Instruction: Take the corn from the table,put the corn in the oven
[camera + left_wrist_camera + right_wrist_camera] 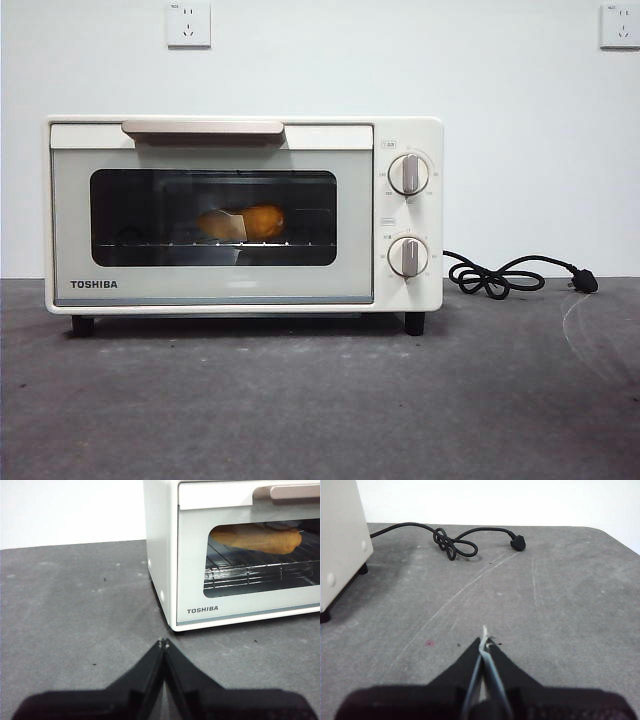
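Observation:
The corn [250,222] lies on the wire rack inside the cream-white oven [240,290], seen through the dark glass of the shut door; the left wrist view shows the corn [260,538] behind the window too. The oven [200,580] stands on the dark grey table [320,400]. My left gripper [163,642] is shut with nothing in it, low over the table off the oven's front left corner. My right gripper [485,639] is shut and empty, over the table beside the oven's side wall [340,540]. Neither arm shows in the front view.
The oven's black cord [495,278] lies coiled on the table to its right, ending in a plug [585,283]; the cord [452,542] shows ahead of the right gripper. Two wall sockets [188,22] sit on the white wall behind.

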